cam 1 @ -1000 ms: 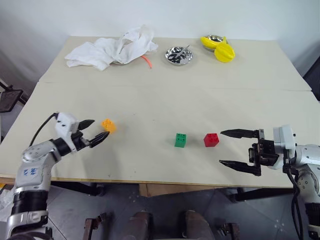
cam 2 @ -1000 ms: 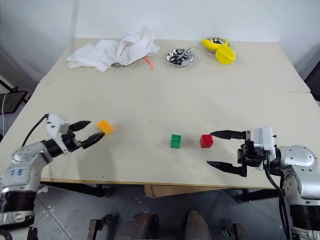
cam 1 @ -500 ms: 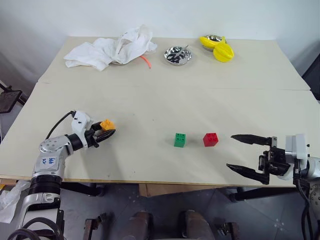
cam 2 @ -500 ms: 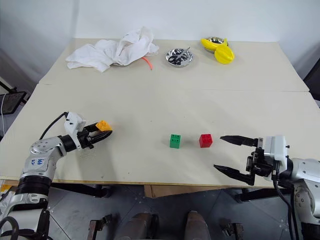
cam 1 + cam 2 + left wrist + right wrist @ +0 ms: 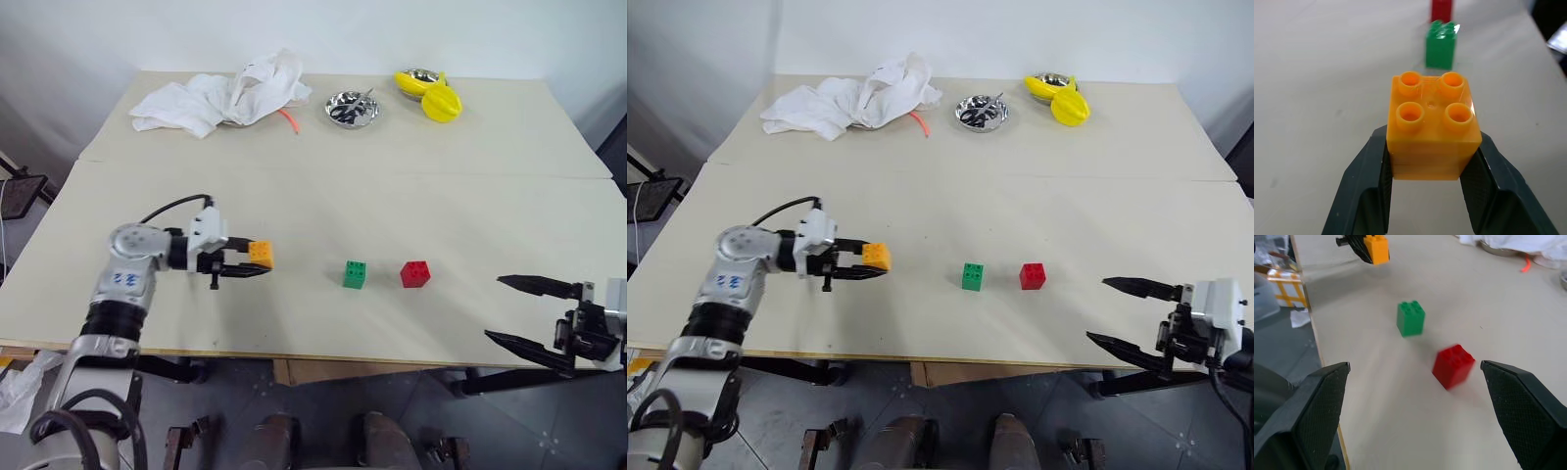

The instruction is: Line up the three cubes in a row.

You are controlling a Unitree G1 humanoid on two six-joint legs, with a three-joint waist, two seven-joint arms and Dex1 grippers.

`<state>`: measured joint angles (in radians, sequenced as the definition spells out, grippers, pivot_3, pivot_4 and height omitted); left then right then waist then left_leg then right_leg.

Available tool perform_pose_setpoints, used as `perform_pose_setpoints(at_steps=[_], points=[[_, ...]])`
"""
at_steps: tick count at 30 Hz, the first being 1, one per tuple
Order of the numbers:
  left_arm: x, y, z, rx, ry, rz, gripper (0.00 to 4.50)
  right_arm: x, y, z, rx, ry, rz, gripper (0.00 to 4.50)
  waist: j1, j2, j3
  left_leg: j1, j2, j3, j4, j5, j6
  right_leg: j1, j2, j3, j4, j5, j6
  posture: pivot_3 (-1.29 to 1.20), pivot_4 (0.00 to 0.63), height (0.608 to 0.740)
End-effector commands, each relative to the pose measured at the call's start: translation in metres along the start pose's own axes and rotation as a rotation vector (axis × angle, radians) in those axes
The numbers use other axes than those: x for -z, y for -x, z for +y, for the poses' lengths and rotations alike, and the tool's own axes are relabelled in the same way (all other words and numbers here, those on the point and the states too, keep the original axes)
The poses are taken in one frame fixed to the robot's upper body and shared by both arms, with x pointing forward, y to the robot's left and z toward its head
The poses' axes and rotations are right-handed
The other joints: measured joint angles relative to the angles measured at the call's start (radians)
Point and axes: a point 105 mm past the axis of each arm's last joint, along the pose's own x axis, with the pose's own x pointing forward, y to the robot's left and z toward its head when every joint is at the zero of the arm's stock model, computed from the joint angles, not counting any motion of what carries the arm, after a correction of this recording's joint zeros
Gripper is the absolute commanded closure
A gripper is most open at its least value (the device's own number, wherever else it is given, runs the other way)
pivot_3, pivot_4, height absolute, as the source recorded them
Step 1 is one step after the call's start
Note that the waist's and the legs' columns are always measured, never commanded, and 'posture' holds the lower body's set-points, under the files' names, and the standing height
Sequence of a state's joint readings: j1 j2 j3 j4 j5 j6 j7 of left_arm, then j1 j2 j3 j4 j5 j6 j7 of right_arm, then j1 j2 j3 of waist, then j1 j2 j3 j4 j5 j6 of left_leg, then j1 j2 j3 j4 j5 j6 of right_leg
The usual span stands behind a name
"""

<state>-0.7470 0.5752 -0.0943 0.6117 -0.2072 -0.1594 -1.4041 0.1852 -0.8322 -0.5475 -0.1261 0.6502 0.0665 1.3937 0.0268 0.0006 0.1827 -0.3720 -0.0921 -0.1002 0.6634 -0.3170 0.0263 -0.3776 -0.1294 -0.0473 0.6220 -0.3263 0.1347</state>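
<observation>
My left gripper [image 5: 257, 262] is shut on the orange cube [image 5: 261, 254] and holds it just above the table, left of the other two. In the left wrist view the orange cube [image 5: 1433, 128] sits studs-up between the two black fingers [image 5: 1367, 184]. The green cube [image 5: 355, 274] and the red cube [image 5: 415, 273] stand side by side on the table with a small gap between them. My right gripper [image 5: 532, 313] is open and empty at the table's near right edge, well right of the red cube [image 5: 1453, 365].
A crumpled white cloth [image 5: 220, 96] lies at the table's far left. A metal bowl [image 5: 352, 109] and yellow objects [image 5: 433, 94] sit along the far edge. A seam [image 5: 392, 168] crosses the tabletop.
My left gripper closed on the orange cube and carried it right, toward the green cube. My right gripper drew back to the right, away from the red cube, still open.
</observation>
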Motion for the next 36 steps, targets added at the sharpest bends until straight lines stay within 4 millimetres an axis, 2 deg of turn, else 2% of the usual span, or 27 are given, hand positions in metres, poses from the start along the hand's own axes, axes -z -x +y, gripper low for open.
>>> perform_pose_setpoints(at_steps=[1, 6, 10, 24, 36], points=[[0.01, -0.02, 0.001, 0.059, -0.027, 0.062, 2.99, -0.011, 0.012, 0.001, 0.019, 0.036, 0.009, 0.0, -0.001, 0.0, 0.0, 0.0, 0.0, 0.0, 0.0, 0.0, 0.0, 0.0, 0.0, -0.001, 0.0, 0.0, 0.0, 0.0, 0.15, 0.74], [0.018, -0.042, 0.001, 0.106, -0.007, 0.08, 2.99, -0.016, 0.015, 0.011, 0.039, 0.026, 0.013, 0.0, -0.004, -0.001, 0.001, -0.001, 0.001, 0.002, 0.0, 0.0, 0.0, -0.001, 0.002, -0.003, 0.002, 0.0, 0.001, 0.0, 0.15, 0.74], [0.025, -0.049, 0.002, 0.096, 0.003, 0.107, 2.99, -0.019, 0.015, 0.018, 0.046, 0.014, 0.016, 0.0, 0.0, -0.002, 0.001, 0.0, 0.001, 0.002, 0.0, 0.0, 0.0, -0.001, 0.002, -0.003, 0.003, 0.0, 0.001, 0.0, 0.15, 0.74], [0.022, -0.049, 0.018, 0.041, 0.056, 0.092, 2.99, -0.019, 0.011, 0.021, 0.052, 0.002, 0.007, 0.0, 0.001, -0.002, 0.001, 0.0, -0.001, 0.002, 0.002, 0.001, 0.002, 0.0, 0.002, -0.002, 0.001, 0.001, 0.002, 0.0, 0.15, 0.74], [0.021, -0.048, 0.011, 0.097, 0.063, 0.058, 2.99, -0.019, 0.002, 0.021, 0.037, 0.004, -0.005, 0.0, 0.0, -0.002, 0.001, 0.0, -0.001, 0.002, 0.001, 0.001, 0.002, 0.0, 0.002, -0.003, 0.004, 0.001, 0.002, 0.0, 0.15, 0.74]])
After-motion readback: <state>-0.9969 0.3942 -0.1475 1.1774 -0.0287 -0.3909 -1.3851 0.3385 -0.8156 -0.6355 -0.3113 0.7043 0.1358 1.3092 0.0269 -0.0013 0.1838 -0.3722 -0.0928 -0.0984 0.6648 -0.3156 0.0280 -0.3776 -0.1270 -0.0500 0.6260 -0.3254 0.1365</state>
